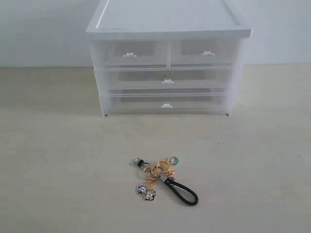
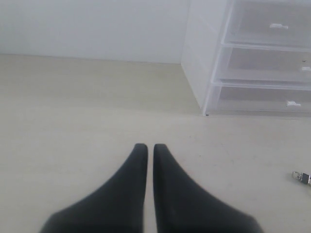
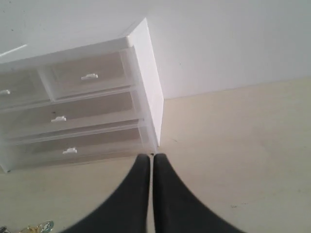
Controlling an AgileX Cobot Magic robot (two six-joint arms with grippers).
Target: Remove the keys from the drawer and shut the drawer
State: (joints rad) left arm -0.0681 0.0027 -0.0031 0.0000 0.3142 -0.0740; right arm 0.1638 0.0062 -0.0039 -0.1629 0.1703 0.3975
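Observation:
The keys [image 1: 160, 179], gold rings with round panda charms and a black cord loop, lie on the beige table in front of the chest; a small part of them shows in the left wrist view [image 2: 302, 177] and the right wrist view [image 3: 36, 227]. The left half-width drawer [image 1: 130, 54] is pushed in flush, its tab handle showing. My left gripper [image 2: 146, 145] is shut, empty, over bare table well apart from the keys. My right gripper [image 3: 150, 156] is shut too, holding nothing, near the chest's corner. Neither gripper appears in the exterior view.
The white translucent chest [image 1: 167, 29] stands at the back of the table against a pale wall. Its right half-width drawer [image 1: 206, 52] and two full-width drawers [image 1: 167, 80] are all pushed in. The beige table surface [image 1: 58, 170] stretches round the keys.

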